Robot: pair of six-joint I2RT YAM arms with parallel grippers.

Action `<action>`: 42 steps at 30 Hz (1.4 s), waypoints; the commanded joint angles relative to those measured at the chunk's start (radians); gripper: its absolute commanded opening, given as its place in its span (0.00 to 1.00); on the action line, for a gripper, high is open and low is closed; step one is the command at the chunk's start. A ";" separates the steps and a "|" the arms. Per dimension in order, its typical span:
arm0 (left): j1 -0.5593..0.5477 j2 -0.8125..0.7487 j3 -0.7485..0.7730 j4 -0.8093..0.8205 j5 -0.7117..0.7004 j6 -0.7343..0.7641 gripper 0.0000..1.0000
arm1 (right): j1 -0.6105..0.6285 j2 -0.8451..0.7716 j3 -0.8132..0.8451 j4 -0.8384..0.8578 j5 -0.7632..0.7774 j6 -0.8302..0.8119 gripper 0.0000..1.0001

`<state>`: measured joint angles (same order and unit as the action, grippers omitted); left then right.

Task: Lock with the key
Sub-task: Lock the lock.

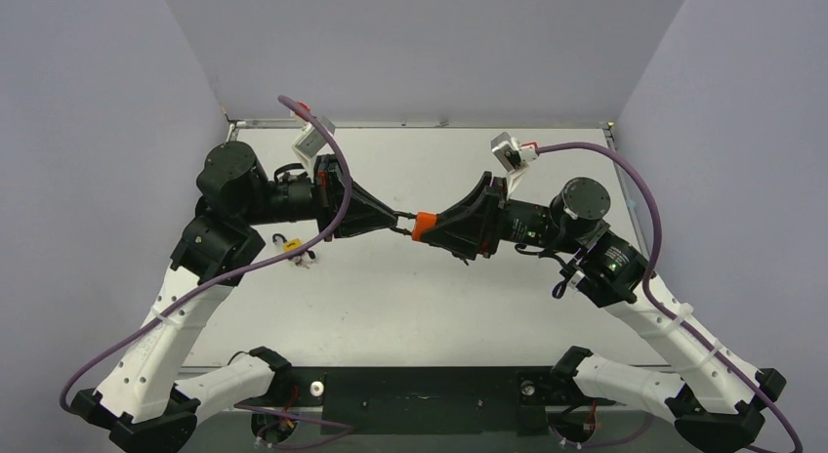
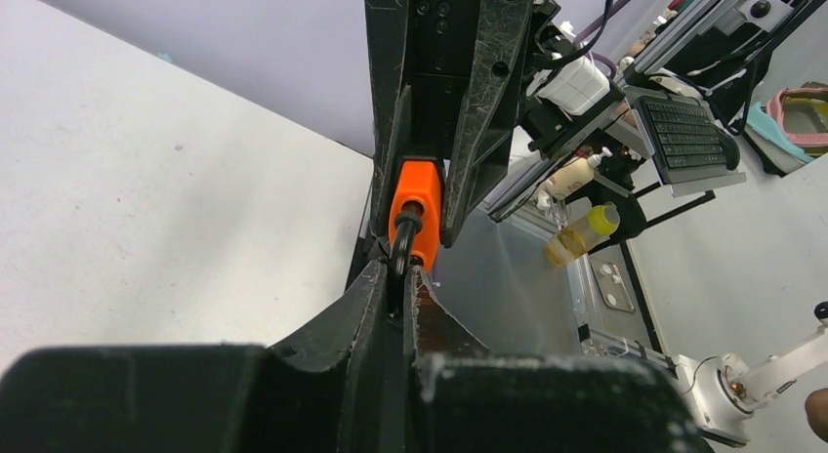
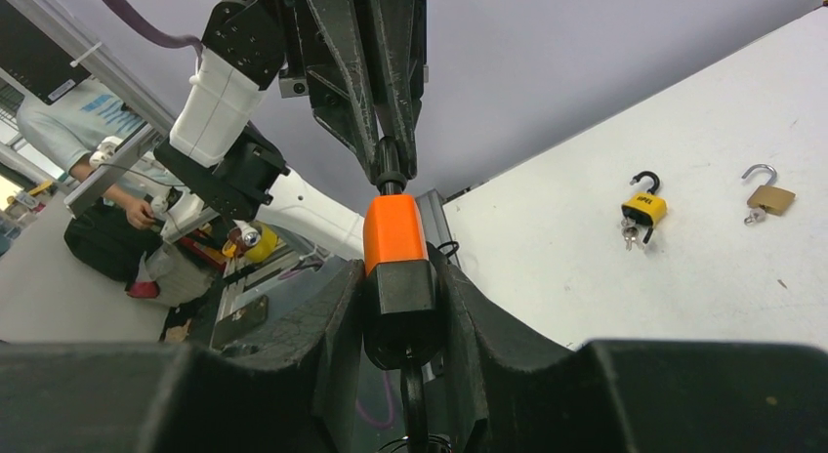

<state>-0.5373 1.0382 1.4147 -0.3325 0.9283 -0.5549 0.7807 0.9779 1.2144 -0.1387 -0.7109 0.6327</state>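
Orange padlock [image 1: 423, 226] in right tool [image 3: 400, 287], above table [image 1: 391, 307] centre, edges far.

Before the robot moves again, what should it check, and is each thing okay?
1. Right gripper is clamped on the orange padlock: ok.
2. Left gripper is shut on the shackle: ok.
3. Shackle pushed fully into the lock body: cannot tell.
4. Key sitting in the keyhole: cannot tell, that end is hidden.
5. Yellow padlock and brass padlock lie away from the held lock: ok.
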 commanded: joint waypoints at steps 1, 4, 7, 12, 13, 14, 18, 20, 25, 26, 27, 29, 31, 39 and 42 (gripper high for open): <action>-0.018 0.004 -0.023 0.092 -0.010 -0.039 0.00 | 0.019 0.004 0.035 0.049 0.027 -0.031 0.00; -0.028 0.010 -0.029 0.116 -0.021 -0.064 0.00 | 0.028 0.012 0.040 0.033 0.040 -0.053 0.00; -0.038 0.011 -0.047 0.142 -0.034 -0.083 0.00 | 0.041 0.022 0.050 0.027 0.070 -0.070 0.00; -0.070 0.013 -0.066 0.141 -0.073 -0.085 0.00 | 0.055 0.029 0.048 0.030 0.132 -0.079 0.00; -0.074 0.013 -0.067 0.135 -0.084 -0.081 0.00 | 0.055 0.030 0.047 0.033 0.138 -0.078 0.00; -0.080 0.013 -0.068 0.124 -0.088 -0.074 0.00 | 0.055 0.030 0.047 0.037 0.152 -0.078 0.00; -0.104 0.007 -0.080 0.110 -0.102 -0.065 0.00 | 0.055 0.037 0.049 0.058 0.168 -0.070 0.00; -0.116 0.001 -0.087 0.103 -0.108 -0.058 0.00 | 0.055 0.039 0.052 0.063 0.179 -0.069 0.00; -0.132 -0.020 -0.117 0.112 -0.117 -0.066 0.00 | 0.054 0.049 0.055 0.110 0.172 -0.046 0.00; -0.133 -0.024 -0.124 0.125 -0.118 -0.074 0.00 | 0.053 0.053 0.052 0.124 0.167 -0.032 0.00; -0.135 -0.035 -0.140 0.139 -0.120 -0.082 0.00 | 0.052 0.055 0.051 0.143 0.162 -0.026 0.00; -0.135 -0.052 -0.159 0.178 -0.134 -0.103 0.00 | 0.047 0.061 0.047 0.183 0.154 -0.002 0.00; -0.135 -0.063 -0.169 0.197 -0.162 -0.117 0.00 | 0.044 0.065 0.034 0.245 0.141 0.031 0.00; -0.135 -0.104 -0.219 0.316 -0.237 -0.208 0.00 | 0.038 0.088 0.013 0.349 0.119 0.112 0.00; -0.135 -0.101 -0.217 0.317 -0.246 -0.218 0.00 | 0.045 0.098 0.013 0.348 0.117 0.116 0.00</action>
<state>-0.6266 0.9085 1.2125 -0.0612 0.6285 -0.7223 0.8104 1.0344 1.2224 0.0456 -0.6056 0.7113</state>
